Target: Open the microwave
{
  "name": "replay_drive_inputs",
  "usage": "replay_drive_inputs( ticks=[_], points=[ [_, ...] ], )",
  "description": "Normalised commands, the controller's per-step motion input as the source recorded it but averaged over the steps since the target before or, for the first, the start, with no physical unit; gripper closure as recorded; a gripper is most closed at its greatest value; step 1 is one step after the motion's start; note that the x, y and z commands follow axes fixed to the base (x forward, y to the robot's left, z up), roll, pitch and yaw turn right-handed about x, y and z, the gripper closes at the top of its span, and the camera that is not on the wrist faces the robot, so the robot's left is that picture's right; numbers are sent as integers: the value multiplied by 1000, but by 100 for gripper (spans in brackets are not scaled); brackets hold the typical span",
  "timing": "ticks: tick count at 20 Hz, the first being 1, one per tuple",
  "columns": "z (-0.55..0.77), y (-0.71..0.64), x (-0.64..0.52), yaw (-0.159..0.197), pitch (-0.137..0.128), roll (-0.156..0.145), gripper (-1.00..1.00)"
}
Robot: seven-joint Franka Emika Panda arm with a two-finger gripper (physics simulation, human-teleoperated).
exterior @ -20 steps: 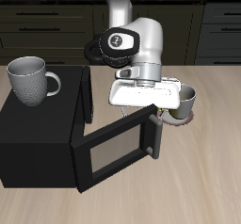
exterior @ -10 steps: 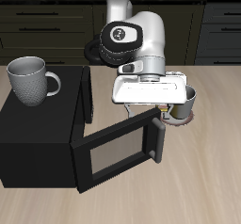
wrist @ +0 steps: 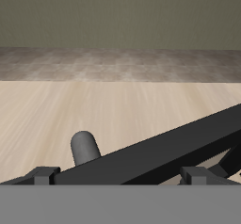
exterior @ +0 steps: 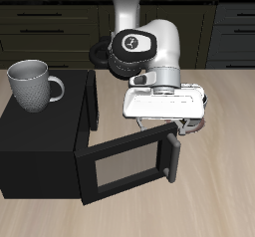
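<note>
Wood-look table (exterior: 224, 181) fills the front, pale and bare near its edge. On it sits the microwave (exterior: 40, 146), a big black box. Its door (exterior: 125, 166) hangs part way open, swung out from the box, with the grey handle (exterior: 166, 161) at the free end. The gripper (exterior: 179, 124) is just above that end, right by the handle. Its fingers are wide open, and they do not hold the handle. The job looks about half done. Next the arm should push the door farther out, in a curve around the hinge. A grey mug (exterior: 32, 84) stands on top of the microwave. Behind it all are dark cabinets (exterior: 50, 27).
</note>
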Motion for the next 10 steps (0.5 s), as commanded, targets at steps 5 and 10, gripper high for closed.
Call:
replay_drive_inputs(
  ticks=[5,10],
  points=[
    [-25,70,202,-15,0,18,-100],
    [-21,52,173,-17,3,8,-100]
  ],
)
